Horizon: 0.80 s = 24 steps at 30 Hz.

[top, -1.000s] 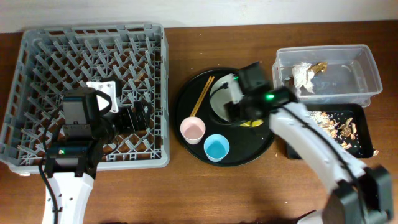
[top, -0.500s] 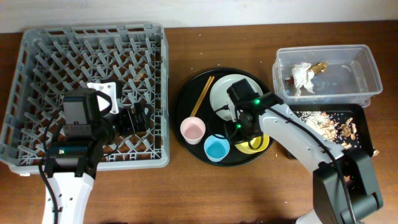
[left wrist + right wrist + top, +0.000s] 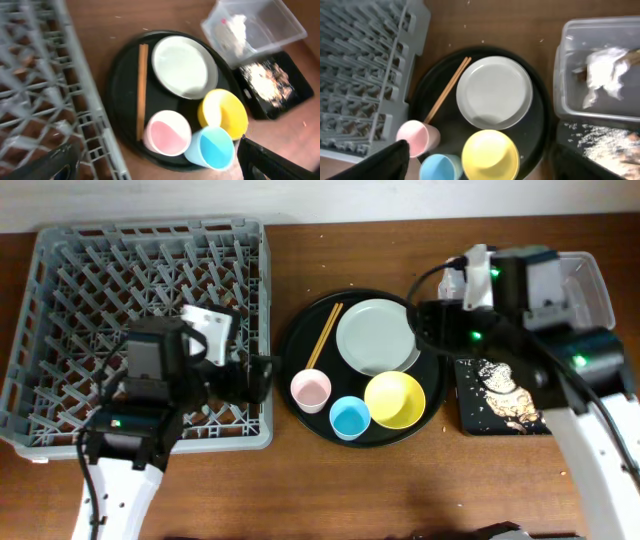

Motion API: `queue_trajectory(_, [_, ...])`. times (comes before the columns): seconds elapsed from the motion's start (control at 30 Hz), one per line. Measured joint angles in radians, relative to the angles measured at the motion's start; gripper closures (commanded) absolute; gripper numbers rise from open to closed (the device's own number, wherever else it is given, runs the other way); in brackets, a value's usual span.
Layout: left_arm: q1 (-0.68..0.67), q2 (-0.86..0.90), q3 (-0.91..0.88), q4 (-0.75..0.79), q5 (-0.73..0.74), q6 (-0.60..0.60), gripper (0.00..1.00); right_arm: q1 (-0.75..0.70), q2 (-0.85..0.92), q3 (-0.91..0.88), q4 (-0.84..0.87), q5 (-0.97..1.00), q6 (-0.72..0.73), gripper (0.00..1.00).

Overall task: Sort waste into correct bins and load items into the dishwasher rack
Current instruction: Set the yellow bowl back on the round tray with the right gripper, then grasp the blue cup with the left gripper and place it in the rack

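Observation:
On the round black tray (image 3: pixel 300 355) lie a grey-white plate (image 3: pixel 377 337), wooden chopsticks (image 3: pixel 324 335), a pink cup (image 3: pixel 310 390), a blue cup (image 3: pixel 349 417) and a yellow bowl (image 3: pixel 395 399). My right gripper (image 3: pixel 490 165) hangs open high above the table, holding nothing. My left gripper (image 3: pixel 162 165) is open too, at the right edge of the dishwasher rack (image 3: pixel 100 310), looking at the pink cup (image 3: pixel 167 132). The clear tub (image 3: pixel 570 70) holds the white napkin (image 3: pixel 605 72) and a gold-brown wrapper (image 3: pixel 633 56). Food scraps (image 3: pixel 505 390) lie in the shallow black tray (image 3: pixel 470 420).
The right arm covers most of the clear tub in the overhead view. The rack's wall (image 3: pixel 85 90) stands close to the round tray's left rim. Bare wood table (image 3: pixel 400 490) runs along the front.
The right gripper opened and left the yellow bowl upright on the round tray, then pulled up and back to the right. The left arm swung right toward the rack's edge.

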Motion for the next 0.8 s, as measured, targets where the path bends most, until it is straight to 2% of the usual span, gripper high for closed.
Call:
queue_trajectory(0.03, [-0.034, 0.008, 0.004, -0.008, -0.032, -0.005, 0.03, 0.000, -0.007, 0.004, -0.015, 0.000, 0.001, 0.02])
queue_trajectory(0.07, [-0.090, 0.048, 0.006, -0.012, -0.089, -0.034, 0.10, 0.000, -0.002, 0.005, -0.032, 0.000, -0.001, 0.01])
queue_trajectory(0.1, [-0.132, 0.097, 0.006, -0.012, -0.117, -0.060, 0.11, 0.000, 0.004, 0.005, -0.032, 0.000, 0.000, 0.01])
queue_trajectory(0.13, [-0.170, 0.142, 0.007, 0.002, -0.151, -0.085, 0.26, 0.000, 0.009, 0.005, -0.034, 0.000, 0.000, 0.02])
queue_trajectory(0.17, [-0.220, 0.219, 0.010, 0.024, -0.177, -0.104, 0.27, 0.000, 0.016, 0.005, -0.040, -0.002, 0.000, 0.06])
queue_trajectory(0.23, [-0.242, 0.327, 0.014, 0.006, -0.202, -0.143, 0.03, 0.000, 0.032, 0.005, -0.072, -0.074, -0.016, 0.23])
queue_trajectory(0.27, [-0.223, 0.330, 0.034, -0.027, -0.205, -0.158, 0.01, 0.015, 0.052, 0.006, -0.118, -0.122, -0.035, 0.30])
queue_trajectory(0.37, [-0.023, 0.209, 0.228, -0.102, -0.172, -0.187, 0.01, 0.181, 0.221, -0.088, -0.103, -0.165, -0.058, 0.46])
queue_trajectory(0.43, [0.105, 0.095, 0.247, -0.177, -0.082, -0.187, 0.01, 0.234, 0.388, -0.115, -0.096, -0.123, -0.060, 0.47])
queue_trajectory(0.5, [0.215, 0.075, 0.247, -0.233, -0.026, -0.187, 0.01, 0.235, 0.507, -0.118, -0.112, -0.097, -0.069, 0.56])
queue_trajectory(0.53, [0.236, 0.075, 0.247, -0.251, -0.013, -0.186, 0.01, 0.235, 0.559, -0.134, -0.119, -0.088, -0.071, 0.67])
queue_trajectory(0.6, [0.243, 0.075, 0.247, -0.259, 0.003, -0.186, 0.01, 0.237, 0.575, -0.159, -0.104, -0.076, -0.081, 0.82])
queue_trajectory(0.63, [0.243, 0.075, 0.247, -0.259, 0.007, -0.186, 0.01, 0.238, 0.576, -0.160, -0.100, -0.075, -0.086, 0.93])
queue_trajectory(0.73, [0.243, 0.075, 0.247, -0.259, 0.010, -0.186, 0.01, 0.240, 0.575, -0.160, -0.120, -0.083, -0.083, 0.96])
queue_trajectory(0.8, [0.243, 0.075, 0.247, -0.258, 0.010, -0.186, 0.01, 0.238, 0.563, -0.125, -0.241, -0.077, -0.082, 0.96])
